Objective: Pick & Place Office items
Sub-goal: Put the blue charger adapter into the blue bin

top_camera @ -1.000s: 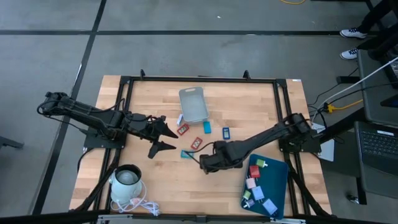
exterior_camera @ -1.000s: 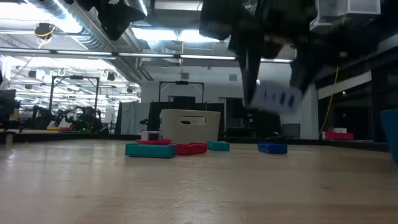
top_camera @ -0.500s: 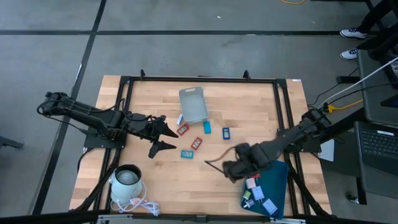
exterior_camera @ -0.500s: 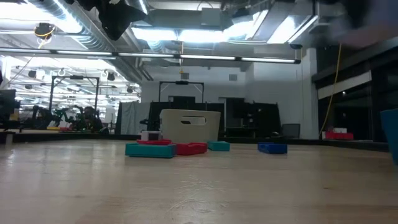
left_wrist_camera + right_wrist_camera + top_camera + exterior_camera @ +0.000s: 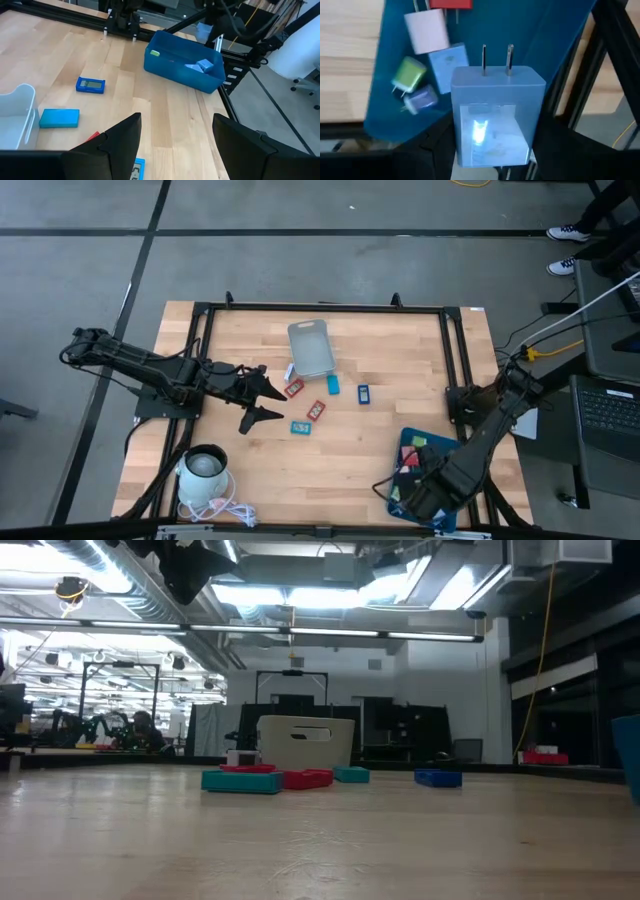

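Left arm is reaching in from the left edge of the high view toward frame center, its left tool hanging with both fingers spread wide apart. Right arm is stretching from the right edge down to the lower right, its right tool clamping a light blue plug block.
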### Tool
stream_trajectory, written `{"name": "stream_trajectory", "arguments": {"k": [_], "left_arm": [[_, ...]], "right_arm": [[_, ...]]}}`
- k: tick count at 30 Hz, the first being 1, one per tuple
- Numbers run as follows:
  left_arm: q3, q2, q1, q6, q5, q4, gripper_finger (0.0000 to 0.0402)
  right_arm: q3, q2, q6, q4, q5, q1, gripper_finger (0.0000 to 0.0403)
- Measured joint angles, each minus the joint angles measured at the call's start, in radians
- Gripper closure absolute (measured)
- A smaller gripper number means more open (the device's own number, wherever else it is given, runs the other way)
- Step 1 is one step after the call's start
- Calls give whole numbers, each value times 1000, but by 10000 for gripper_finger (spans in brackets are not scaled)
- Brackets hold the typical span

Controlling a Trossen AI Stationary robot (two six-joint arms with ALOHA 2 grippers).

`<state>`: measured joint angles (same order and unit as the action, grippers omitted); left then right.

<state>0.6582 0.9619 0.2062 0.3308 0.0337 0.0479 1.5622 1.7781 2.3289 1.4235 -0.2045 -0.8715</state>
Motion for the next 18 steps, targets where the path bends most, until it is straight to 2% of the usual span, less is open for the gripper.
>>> {"name": "stream_trajectory", "arguments": {"k": [6, 13, 18], "left_arm": [[0, 0, 0, -6, 0, 0, 162], [0, 0, 0, 13, -1, 8, 162], [0, 0, 0, 38, -4, 17, 162]], "right_arm": [[-162, 1, 6, -134, 17, -8, 194], [-444, -18, 13, -463, 9, -30, 194], [-558, -70, 15, -542, -6, -38, 194]]}}
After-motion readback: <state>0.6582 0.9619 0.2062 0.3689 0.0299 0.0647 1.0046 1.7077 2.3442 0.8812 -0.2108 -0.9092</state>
